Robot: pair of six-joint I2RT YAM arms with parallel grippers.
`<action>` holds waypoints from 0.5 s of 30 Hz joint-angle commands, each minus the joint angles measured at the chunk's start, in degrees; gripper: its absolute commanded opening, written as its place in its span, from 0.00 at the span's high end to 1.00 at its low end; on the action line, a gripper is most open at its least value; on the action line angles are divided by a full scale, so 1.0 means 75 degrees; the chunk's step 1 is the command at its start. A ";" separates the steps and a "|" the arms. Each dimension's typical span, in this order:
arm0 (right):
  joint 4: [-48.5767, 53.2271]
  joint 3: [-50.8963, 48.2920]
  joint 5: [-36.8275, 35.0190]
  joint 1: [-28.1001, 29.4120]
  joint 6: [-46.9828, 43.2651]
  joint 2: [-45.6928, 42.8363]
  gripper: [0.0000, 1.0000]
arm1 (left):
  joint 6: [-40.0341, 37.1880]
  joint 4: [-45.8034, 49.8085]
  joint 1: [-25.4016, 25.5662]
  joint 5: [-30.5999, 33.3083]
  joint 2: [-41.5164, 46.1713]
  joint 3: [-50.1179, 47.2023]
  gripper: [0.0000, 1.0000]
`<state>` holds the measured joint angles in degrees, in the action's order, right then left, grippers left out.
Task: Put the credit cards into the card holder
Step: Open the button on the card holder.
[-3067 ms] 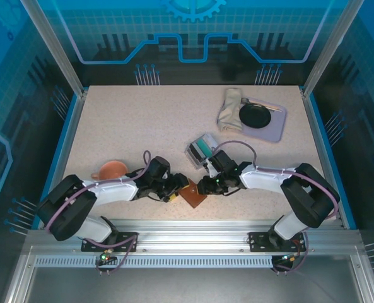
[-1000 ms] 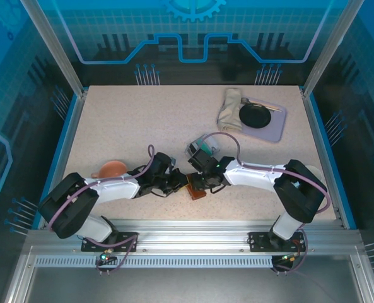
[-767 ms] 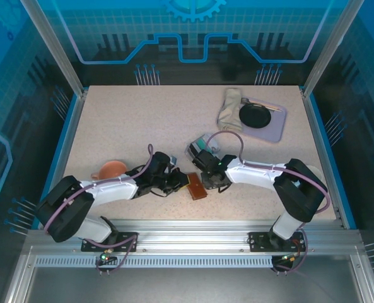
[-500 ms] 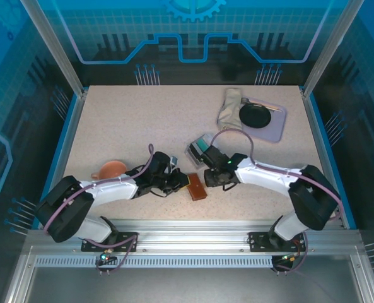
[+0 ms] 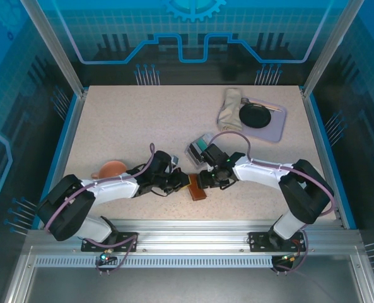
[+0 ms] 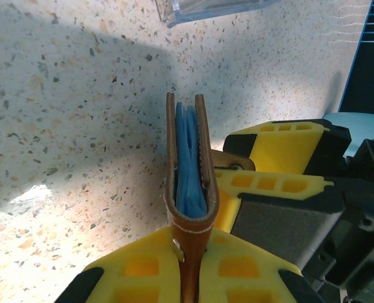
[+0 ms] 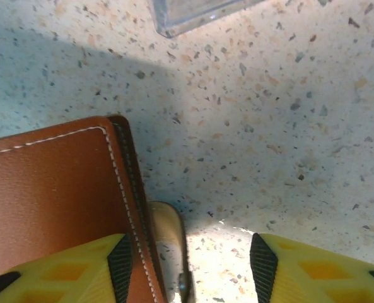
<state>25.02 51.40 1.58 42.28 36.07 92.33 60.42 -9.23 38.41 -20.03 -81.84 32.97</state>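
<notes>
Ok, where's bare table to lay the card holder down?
Free: far-left table beyond the orange cup, and the stretch between the lavender tray and the right arm. Crowded: centre-front, where left gripper, right gripper, card holder and clear tray meet.

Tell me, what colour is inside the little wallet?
Bright blue, between the brown leather sides of the card holder. The left wrist view shows it best.

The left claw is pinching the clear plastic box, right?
No, the left claw is pinching the brown wallet, not the clear plastic box, which lies apart on the table. The left wrist view shows it.
</notes>
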 commanded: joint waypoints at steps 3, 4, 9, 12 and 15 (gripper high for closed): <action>-0.0038 -0.0091 0.0224 -0.0325 -0.0178 0.0092 0.59 | -0.0234 -0.0027 -0.0020 -0.0235 -0.0152 0.0168 1.00; -0.0084 -0.0190 0.0300 -0.0383 -0.0180 0.0116 0.64 | -0.0240 -0.0023 -0.0016 -0.0234 -0.0175 0.0163 1.00; -0.0025 -0.0331 0.0394 -0.0515 -0.0232 -0.0027 0.85 | -0.0427 0.0454 -0.0031 -0.0011 -0.0374 0.0332 0.92; 0.0063 -0.0559 0.0165 -0.0669 0.0078 -0.0310 0.87 | -0.0602 0.1310 -0.0102 0.0457 -0.0647 0.0754 0.85; -0.0015 -0.0882 0.0085 -0.0806 0.0572 -0.0452 0.83 | -0.0731 0.1953 -0.0274 0.0768 -0.1122 0.1219 0.79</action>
<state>23.66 46.92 3.46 37.74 36.80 90.59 57.32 -2.13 37.89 -18.17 -87.70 39.11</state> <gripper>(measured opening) 0.156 0.211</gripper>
